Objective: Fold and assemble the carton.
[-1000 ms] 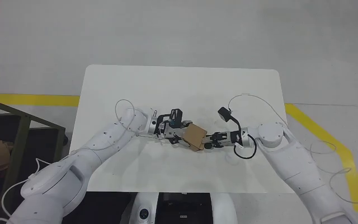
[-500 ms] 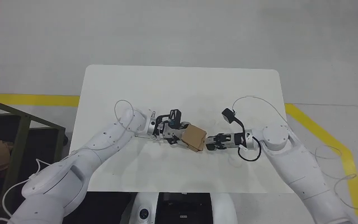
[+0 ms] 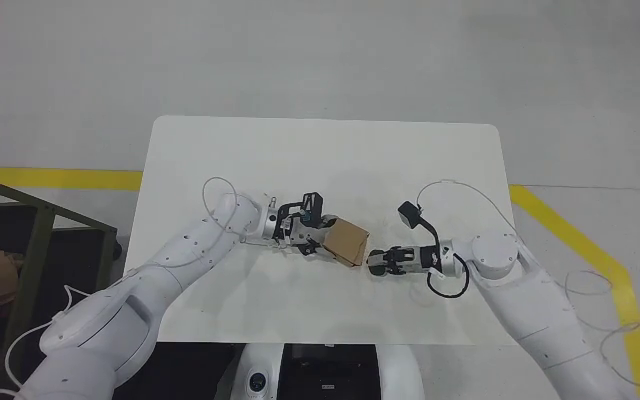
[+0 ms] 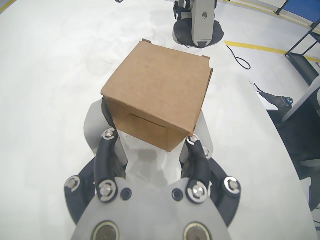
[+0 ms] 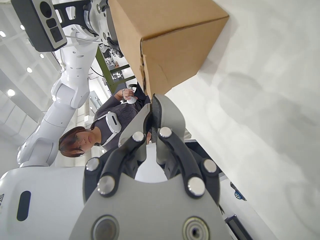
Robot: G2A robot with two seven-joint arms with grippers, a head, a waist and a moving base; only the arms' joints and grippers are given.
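Carton (image 3: 347, 241) sits near the front middle of the table (image 3: 200, 160) in the top view. The left gripper (image 3: 318, 238) is at one end and the right gripper (image 3: 372, 263) just beside the opposite lower corner. A loose cable (image 3: 455, 186) arcs over the table behind the right arm. It is well apart from the carton, but you could snag it on a wide swing.

In the left wrist view, the left gripper (image 4: 150, 136) clamps the carton (image 4: 157, 88) across its open near end, one finger on each side wall. That end is unfolded, so you risk crushing the thin walls if you squeeze harder. The carton may also twist out of the light hold if it is pushed from the far side. The right gripper (image 4: 197, 26) stands beyond the far end, right where the flaps must swing.

In the right wrist view, the right gripper (image 5: 152, 103) has its jaws pressed together on nothing, with its tips at the carton's (image 5: 170, 26) lower corner, next to the side seam. You cannot tell whether they touch. A push here could split that seam or slide the carton along the table. The left arm's camera (image 5: 40, 18) juts out nearby, so mind it as you close in.
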